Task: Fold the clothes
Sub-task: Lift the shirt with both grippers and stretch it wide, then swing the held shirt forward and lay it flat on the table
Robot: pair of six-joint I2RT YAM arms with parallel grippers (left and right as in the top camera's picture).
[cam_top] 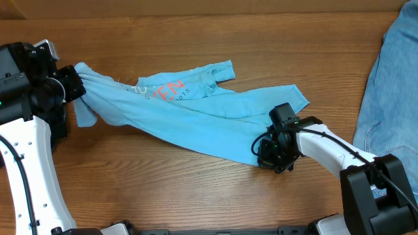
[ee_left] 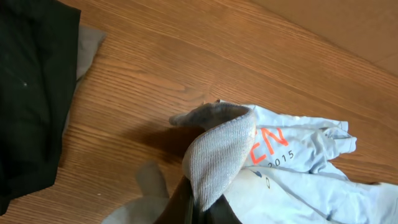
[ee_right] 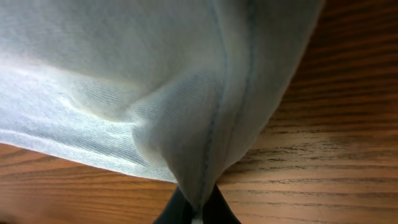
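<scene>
We see the light sky-blue cotton T-shirt [cam_top: 196, 114] on the brown wooden table [cam_top: 196, 39], left gripper [cam_top: 78, 89] and right gripper [cam_top: 262, 154] each pinching its edge.

Warm brown wood-grain table [cam_top: 196, 189]

T-shirt [cam_top: 196, 114]: soft matt knit cloth, fine ribbed texture, flat coral print.
Table [cam_top: 163, 189]: smooth grained wood, low sheen.
Jeans [cam_top: 392, 78], 3 o'clock: faded denim, coarse weave.
Black garment [ee_left: 31, 93]: matt cloth.
Arm shells [cam_top: 29, 147]: glossy white plastic.
</scene>
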